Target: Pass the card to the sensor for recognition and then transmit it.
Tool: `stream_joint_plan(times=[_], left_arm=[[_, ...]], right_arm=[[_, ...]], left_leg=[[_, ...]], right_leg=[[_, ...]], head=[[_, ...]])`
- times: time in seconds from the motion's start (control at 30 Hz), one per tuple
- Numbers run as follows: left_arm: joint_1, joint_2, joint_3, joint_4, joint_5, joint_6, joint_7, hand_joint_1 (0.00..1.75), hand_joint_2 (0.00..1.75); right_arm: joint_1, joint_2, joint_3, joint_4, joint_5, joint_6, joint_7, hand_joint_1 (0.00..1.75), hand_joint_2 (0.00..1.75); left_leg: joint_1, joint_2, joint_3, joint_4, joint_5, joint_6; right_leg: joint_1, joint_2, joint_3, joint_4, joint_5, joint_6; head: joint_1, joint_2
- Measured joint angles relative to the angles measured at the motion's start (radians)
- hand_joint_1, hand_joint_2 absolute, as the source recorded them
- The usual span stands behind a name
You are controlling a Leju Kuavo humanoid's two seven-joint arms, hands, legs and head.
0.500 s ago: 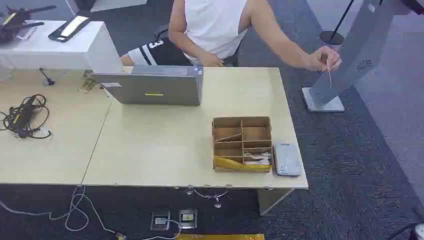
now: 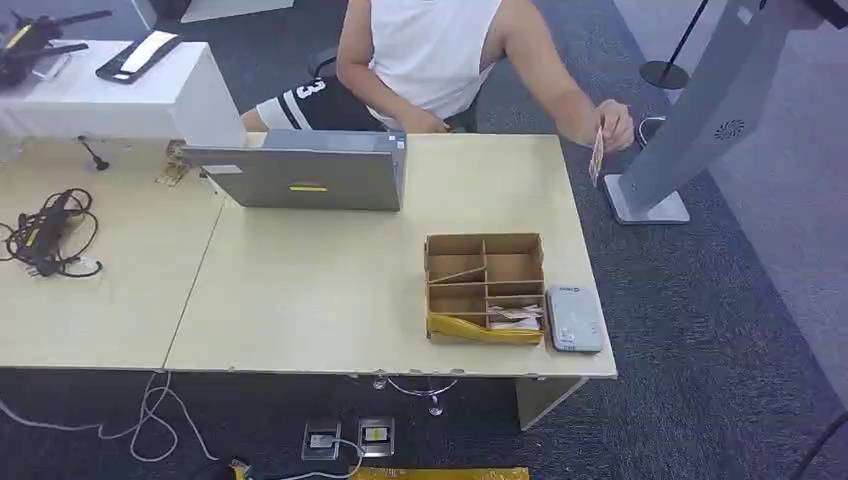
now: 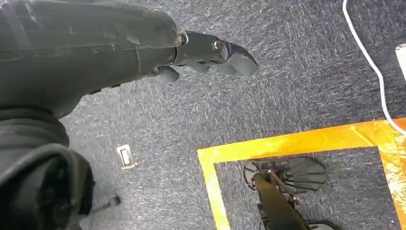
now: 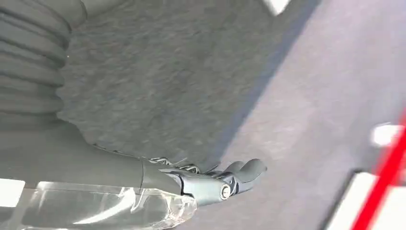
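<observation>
Since half a second ago: person's hand [image 2: 612, 124] drawn back from the grey slanted kiosk stand [image 2: 700, 110] toward the far right corner of the pale wooden table [image 2: 300, 290], thin tan card [image 2: 597, 156] now pinched upright just past that corner, face turned more to the camera. Nothing else on the table shifted.

From left to right along the table: tangle of black cables with a power brick [image 2: 45, 232] near the left edge; white box-shaped stand [image 2: 110, 95] at the far left corner, carrying a black-and-white flat device [image 2: 138, 55]; grey open laptop [image 2: 310, 172] at the far edge, back toward the camera; brown cardboard divider tray [image 2: 485, 287] near the front right, with yellow packaging and folded papers in its nearest compartments; small white-grey card reader [image 2: 573, 318] just beside the tray's right wall, close to the front right corner. Person in a white sleeveless top seated behind the laptop, one arm stretched toward the card.

Left hand [image 3: 210, 52] hanging over blue-grey carpet with yellow floor tape [image 3: 287, 143], dark fingers extended and slightly spread, holding nothing. Right hand [image 4: 225, 179] likewise over carpet, fingers stretched out loosely, nothing held.
</observation>
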Motion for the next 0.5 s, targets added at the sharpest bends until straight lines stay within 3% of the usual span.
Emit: stream_joint_plan(times=[0.17,0.37,0.43,0.5], left_arm=[[-0.010,0.000,-0.019,0.000,-0.005,0.000,0.000,0.00,0.00],[-0.015,0.000,-0.034,0.000,-0.009,0.000,0.000,0.00,0.00],[-0.019,0.000,-0.042,0.000,-0.015,0.000,0.000,0.00,0.00],[-0.027,0.000,-0.049,0.000,-0.026,0.000,0.000,0.00,0.00]], right_arm=[[-0.080,-0.054,0.091,-0.126,0.086,0.000,-0.031,0.00,1.75],[-0.133,-0.093,0.195,-0.236,0.204,0.016,-0.024,0.00,1.75],[-0.167,-0.101,0.245,-0.285,0.318,0.057,-0.019,0.00,1.75],[-0.207,-0.105,0.307,-0.337,0.474,0.142,-0.001,0.00,1.75]], left_leg=[[0.000,-0.002,0.001,0.000,0.001,0.001],[0.000,-0.005,-0.001,0.000,0.001,0.000],[0.000,-0.005,-0.001,0.000,0.001,0.000],[0.000,-0.005,-0.002,0.000,0.001,0.000]], right_leg=[[0.000,-0.002,0.000,0.000,0.000,0.000],[0.000,-0.005,0.000,0.000,0.000,0.000],[0.000,-0.005,-0.001,0.000,0.000,0.000],[0.001,-0.005,-0.001,0.000,0.000,0.000]], head=[[0.001,0.000],[0.000,0.000],[0.000,0.000],[0.000,0.000]])
